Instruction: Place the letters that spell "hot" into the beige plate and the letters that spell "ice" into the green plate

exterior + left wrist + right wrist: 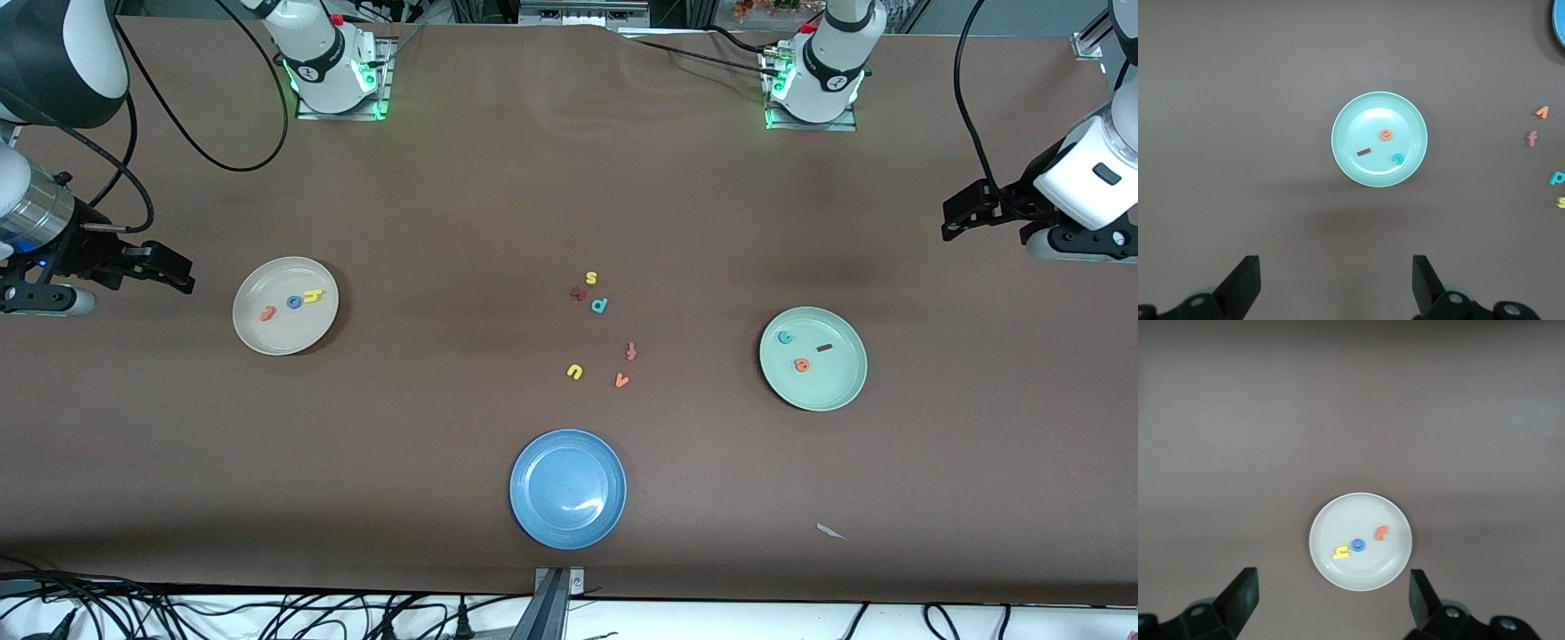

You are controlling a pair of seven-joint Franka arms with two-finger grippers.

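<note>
We see the beige plate [284,306] at mid-left of the front view, toward the right arm's end of the table, with the yellow "h" [312,296], blue "o" [293,303] and orange "t" [268,313] lying in it in a row. The green plate [813,358] sits at mid-right, toward the left arm's end, and holds the teal "c" [785,337], dark red "i" [824,348] and orange "e" [802,364].

Between the two plates, in the middle of the frame, loose letters lie on the brown table [569,178]: a yellow "s" [591,278], a dark red letter [578,293] we cannot read, a teal "p" [599,306], an orange-red "f" [631,351], a yellow "u" [574,372] and an orange "v" [621,380]. A blue plate [568,488] sits at lower centre, nearest the camera.

The right gripper [164,267] hangs at the frame's left edge, jaws spread and holding nothing. The left gripper [965,213] hangs at the right edge, likewise spread and holding nothing.
</note>
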